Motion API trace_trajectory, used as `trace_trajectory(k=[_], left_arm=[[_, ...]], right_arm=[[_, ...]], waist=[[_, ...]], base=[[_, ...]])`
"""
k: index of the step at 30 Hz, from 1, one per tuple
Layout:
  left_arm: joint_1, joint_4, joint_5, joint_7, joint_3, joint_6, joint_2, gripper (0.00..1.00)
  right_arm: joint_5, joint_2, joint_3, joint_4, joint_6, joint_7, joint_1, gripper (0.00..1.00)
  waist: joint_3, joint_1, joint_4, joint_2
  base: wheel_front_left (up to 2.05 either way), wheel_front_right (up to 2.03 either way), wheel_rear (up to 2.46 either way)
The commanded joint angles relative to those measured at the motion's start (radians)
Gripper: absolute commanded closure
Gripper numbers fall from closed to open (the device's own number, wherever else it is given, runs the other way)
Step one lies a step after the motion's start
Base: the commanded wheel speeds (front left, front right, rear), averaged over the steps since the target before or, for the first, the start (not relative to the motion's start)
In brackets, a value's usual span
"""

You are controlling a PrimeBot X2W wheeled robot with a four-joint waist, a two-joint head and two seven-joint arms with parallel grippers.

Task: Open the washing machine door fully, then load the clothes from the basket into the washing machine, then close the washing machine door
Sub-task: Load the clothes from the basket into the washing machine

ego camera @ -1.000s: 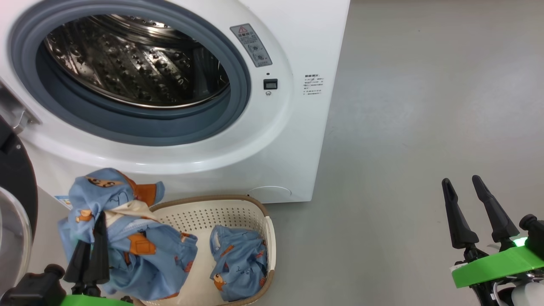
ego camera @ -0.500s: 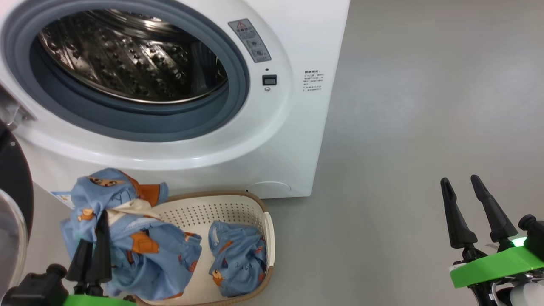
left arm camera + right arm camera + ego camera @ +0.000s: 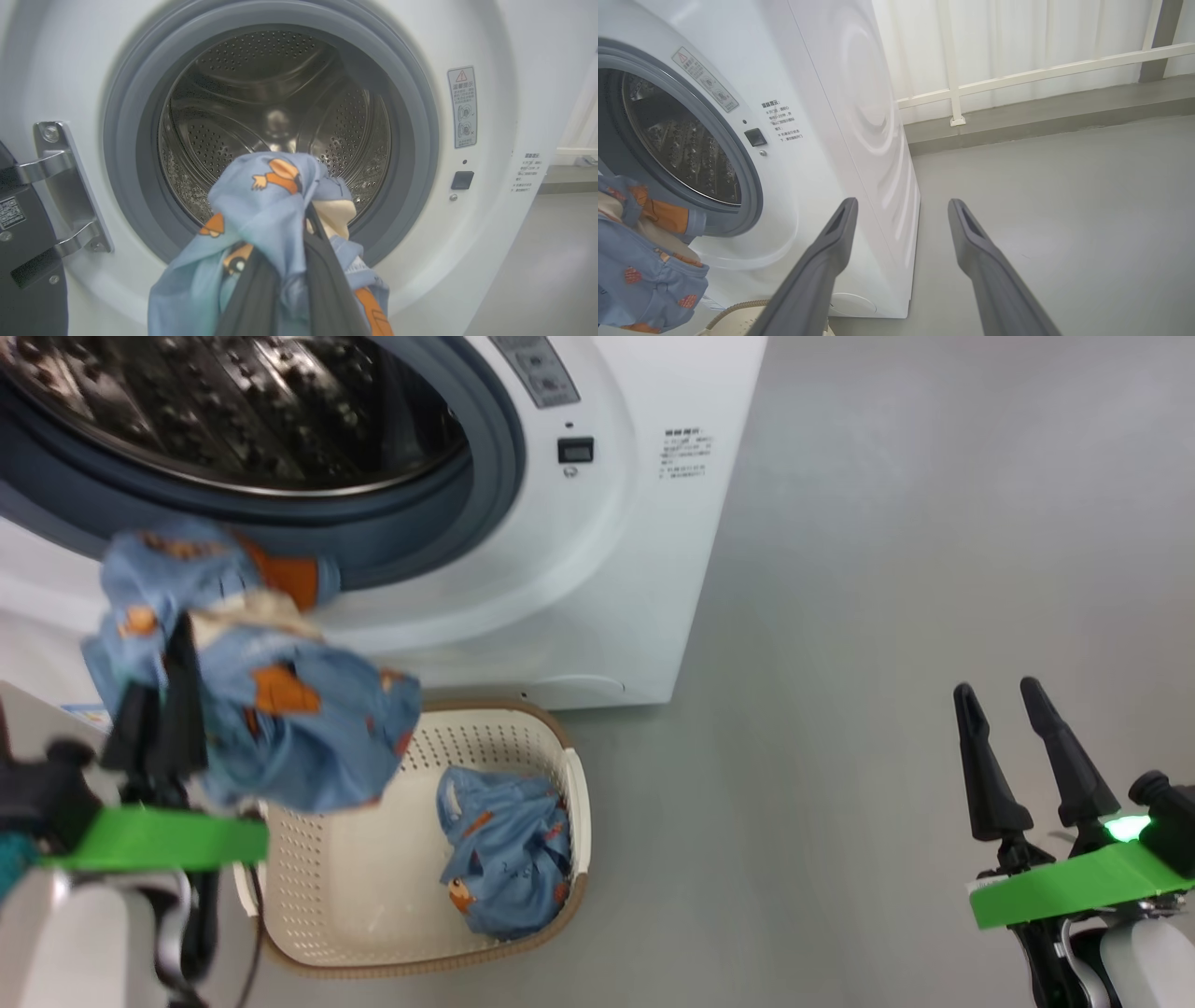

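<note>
Aloft, left arm (image 3: pixel 84 933) facing washing machine (image 3: pixel 597 569), jaws clamped on clothes (image 3: pixel 299 728)

Long dark tapered fingers (image 3: pixel 980 775), bright green brackets (image 3: pixel 1064 887) (small green lamp (image 3: pixel 1125 826) at right), white forearms (image 3: pixel 84 943), black cables (image 3: pixel 201 933)

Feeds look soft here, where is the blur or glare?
Head view: the held garment and the left claw are smeared by motion; the right claw is crisp. Left wrist view: the drum is sharp with steel glints, the claw's fingers close and soft. Right wrist view: the curtain is bright, nearly washed out.
</note>
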Motion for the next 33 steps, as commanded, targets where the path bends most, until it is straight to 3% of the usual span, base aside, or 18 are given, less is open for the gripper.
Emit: trace_trajectory(k=[1,9,20,33], left_arm=[[-0.058,-0.008,-0.003,-0.009,0.033,0.001,0.042,1.0],[-0.297,0.141,0.005,-0.009,0.007,0.001,0.087,1.0],[-0.604,0.463,0.04,-0.009,-0.03,0.001,0.147,1.0],[-0.876,0.759,0.076,-0.009,-0.087,0.001,0.21,1.0]], right_arm=[[-0.002,-0.011,0.015,-0.026,0.008,-0.008,-0.022,0.0],[-0.008,0.015,0.033,-0.03,0.008,-0.008,-0.089,0.0],[-0.013,0.04,0.065,-0.033,0.008,-0.008,-0.176,0.0],[-0.013,0.068,0.107,-0.039,0.008,-0.008,-0.243,0.0]], waist=[[0.043,-0.0001,-0.016,0.0],[0.134,-0.0001,-0.046,0.0],[0.245,-0.0001,-0.096,0.0],[0.346,-0.0001,-0.157,0.0]], base=[[0.0,0.0,0.0],[0.0,0.0,0.0],[0.0,0.0,0.0],[0.0,0.0,0.0]])
